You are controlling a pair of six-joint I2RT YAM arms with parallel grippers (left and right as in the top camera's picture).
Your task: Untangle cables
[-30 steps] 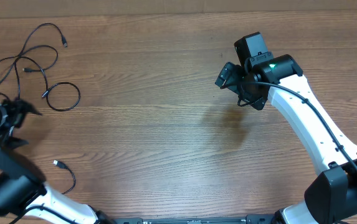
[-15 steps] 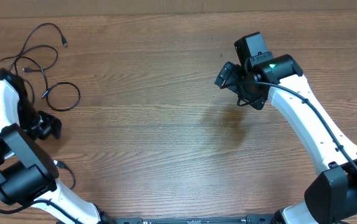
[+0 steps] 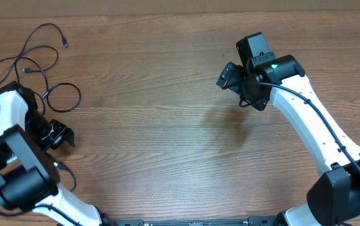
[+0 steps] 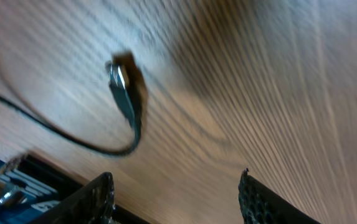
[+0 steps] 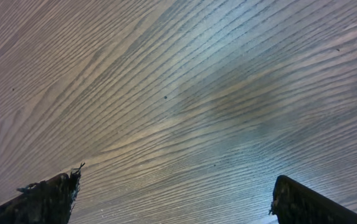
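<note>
Loose black cables lie in curls at the table's far left, with a round loop beside them. A separate short cable with a plug lies near the front left. My left gripper is open and empty, low over the wood between them. In the left wrist view the plug end and its curved cord lie ahead of the open fingers. My right gripper is open and empty over bare wood at the upper right; its fingers frame only table.
The wooden table fills the view. The left arm's base stands at the front left, close to the short cable. The right arm reaches in from the front right corner.
My left arm has swung in from the left edge, and its gripper has moved right and toward the front. The right arm and the cables have not moved.
</note>
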